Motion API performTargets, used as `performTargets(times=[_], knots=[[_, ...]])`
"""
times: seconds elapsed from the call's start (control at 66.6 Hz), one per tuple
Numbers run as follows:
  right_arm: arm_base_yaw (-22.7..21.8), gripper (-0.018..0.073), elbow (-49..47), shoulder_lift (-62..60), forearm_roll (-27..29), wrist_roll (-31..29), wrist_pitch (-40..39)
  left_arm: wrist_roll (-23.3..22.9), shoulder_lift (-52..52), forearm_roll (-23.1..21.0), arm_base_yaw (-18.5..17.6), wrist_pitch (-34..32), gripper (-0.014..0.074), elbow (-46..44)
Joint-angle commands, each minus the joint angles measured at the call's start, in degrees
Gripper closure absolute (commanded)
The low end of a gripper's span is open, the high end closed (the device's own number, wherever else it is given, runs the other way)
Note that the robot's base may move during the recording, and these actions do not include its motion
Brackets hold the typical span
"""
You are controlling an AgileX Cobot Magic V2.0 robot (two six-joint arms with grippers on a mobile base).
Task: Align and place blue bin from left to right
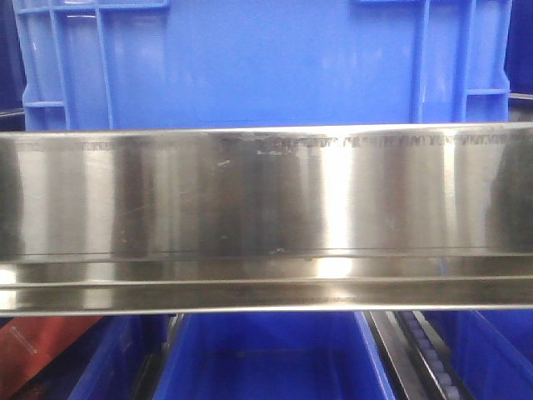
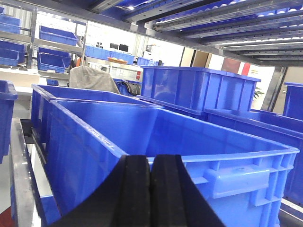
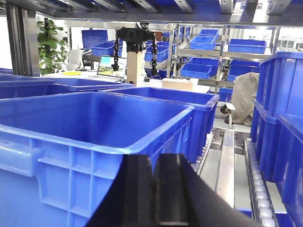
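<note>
The left gripper (image 2: 150, 189), made of two broad black rubber-faced fingers (image 2: 130, 194), is seen at the bottom middle of the left wrist view, pointing forward and roughly level. Its fingers are pressed flat together, with only a thin seam between them and nothing held. The right gripper (image 3: 154, 198), of the same black two-fingered build, is seen at the bottom of the right wrist view. Its fingers (image 3: 173, 198) are likewise brought together, a narrow dark line dividing them. Neither arm is seen in the front-facing view.
</note>
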Motion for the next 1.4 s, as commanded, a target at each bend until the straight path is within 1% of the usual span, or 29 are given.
performTargets(times=[0.0,0.36,0.436,0.466,0.511,0.571,0.586,0.616,0.646,0.691,0.766,0.871,0.976,1.081,1.307,1.382], knots=[[0.03,0.0638,0.05,-0.28,-0.64,-0.37,-0.87,-0.33,-0.40,0.47,-0.42,-1.12,0.0707,0.13],[0.03,0.0638,0.05,-0.28,-0.64,-0.37,-0.87,-0.33,-0.40,0.47,-0.42,-1.12,0.0707,0.13],[-0.41,0.0638,0.85,-0.37,0.35,-0.37,-1.22,-0.33,-0.40,0.47,-0.42,-1.12,0.0707,0.13],[-1.13,0.0638,1.67,-0.66,2.26,-1.14,-1.92,-0.33,-0.40,0.47,-0.42,-1.12,0.0707,0.13],[-2.63,0.0638,3.30,-1.34,6.38,-7.04,-3.97,-0.33,-0.40,0.47,-0.42,-1.12,0.0707,0.13],[-6.07,0.0638,6.86,-2.69,16.04,-17.80,-7.57,-0.33,-0.40,0.47,-0.42,-1.12,0.0707,0.13],[-6.95,0.0638,7.78,-3.22,19.38,-21.69,-9.39,-0.33,-0.40,0.47,-0.42,-1.12,0.0707,0.13],[-9.15,0.0638,10.14,-4.01,22.87,-26.56,-12.73,-0.33,-0.40,0.47,-0.42,-1.12,0.0707,0.13],[-10.82,0.0638,11.90,-4.87,24.41,-28.02,-14.99,-0.33,-0.40,0.47,-0.42,-1.12,0.0707,0.13],[-13.43,0.0638,14.44,-6.52,24.42,-28.02,-16.73,-0.33,-0.40,0.47,-0.42,-1.12,0.0707,0.13],[-16.93,0.0638,17.22,-9.21,24.42,-27.92,-15.32,-0.33,-0.40,0.47,-0.42,-1.12,0.0707,0.13],[-20.50,0.0638,20.53,-12.33,24.42,-25.76,-12.49,-0.33,-0.40,0.47,-0.42,-1.12,0.0707,0.13],[-23.33,0.0638,24.37,-14.26,24.42,-25.40,-12.88,-0.33,-0.40,0.47,-0.42,-1.12,0.0707,0.13],[-24.68,0.0638,27.18,-14.83,24.42,-25.40,-12.88,-0.33,-0.40,0.47,-0.42,-1.12,0.0707,0.13],[-24.66,0.0638,32.37,-18.06,24.42,-25.40,-13.10,-0.33,-0.40,0.47,-0.42,-1.12,0.0707,0.13],[-24.66,0.0638,32.47,-18.95,24.42,-25.40,-13.45,-0.33,-0.40,0.47,-0.42,-1.12,0.0707,0.13]])
